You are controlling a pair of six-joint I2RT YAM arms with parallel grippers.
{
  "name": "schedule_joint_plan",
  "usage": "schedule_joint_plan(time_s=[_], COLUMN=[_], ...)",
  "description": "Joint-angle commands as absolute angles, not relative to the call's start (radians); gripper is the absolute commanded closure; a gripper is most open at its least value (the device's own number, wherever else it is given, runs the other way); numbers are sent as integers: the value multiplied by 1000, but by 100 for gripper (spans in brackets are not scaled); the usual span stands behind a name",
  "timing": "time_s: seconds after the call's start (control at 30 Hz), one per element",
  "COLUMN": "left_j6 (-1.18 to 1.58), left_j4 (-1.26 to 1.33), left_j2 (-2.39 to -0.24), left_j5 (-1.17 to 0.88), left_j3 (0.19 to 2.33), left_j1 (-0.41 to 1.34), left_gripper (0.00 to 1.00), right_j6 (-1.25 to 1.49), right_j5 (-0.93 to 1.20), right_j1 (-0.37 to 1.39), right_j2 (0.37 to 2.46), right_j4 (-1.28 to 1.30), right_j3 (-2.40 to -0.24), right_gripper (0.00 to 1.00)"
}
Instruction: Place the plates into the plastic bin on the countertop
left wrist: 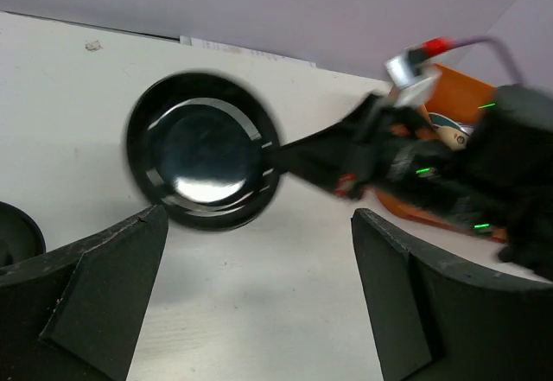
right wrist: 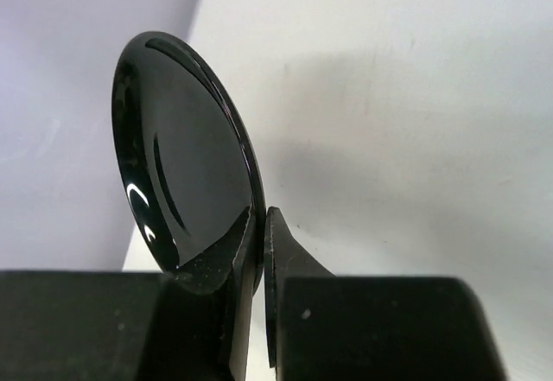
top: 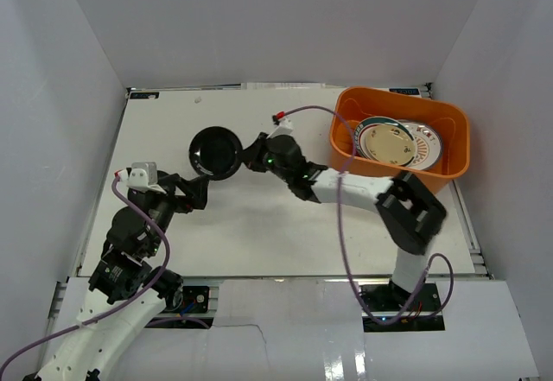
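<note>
While the white countertop (top: pixel 259 225) is stretching out under both arms, the orange bin (top: pixel 462 139) is sitting at its far right corner, and it's holding plates: a cream plate (top: pixel 386 143) is lying on top, with a patterned plate (top: pixel 428 146) peeking out beside it. Well apart from the bin, over to the left in the far half of the surface, the small black plate (top: pixel 216 152) is the one in play. The right gripper (right wrist: pixel 259 225) is clamping its rim on the side facing the bin, and the wrist view is showing one finger on each face, pinched tight on that glossy edge. The plate is already off the surface. The left gripper (left wrist: pixel 259 225) is hovering just on the near side of the plate, jaws spread wide, holding nothing.

So this is looking like the pick-up of the black plate. The next move is calling for a carry to the right, enough height to clear the bin's near wall, then a release over the stack. That thin grip on a slick rim is asking for a slow, level swing
</note>
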State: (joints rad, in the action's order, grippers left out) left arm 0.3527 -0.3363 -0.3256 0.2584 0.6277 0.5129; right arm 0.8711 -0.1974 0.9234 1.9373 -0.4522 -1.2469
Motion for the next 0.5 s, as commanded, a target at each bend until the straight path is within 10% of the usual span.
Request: schedule_joint_plan(time_s=[0.0,0.23,0.47], left_j6=[345,353,354], left_j4=[-342,-342,-339], left_j2=[-316,-319,-337], left_j5=[252,204,189], left_j3=[629,627,626], left_j1=[506,506,506], left_gripper=[2,2,2], right_j6=[691,525,500], right_j5=[-311,-272,-18], right_j1=[824,398,-130], right_j2=[1642,1108,1005], right_j4=[-517,-191,-84], right_j3=[-1099,-836,-703], right_gripper=[92,92,92])
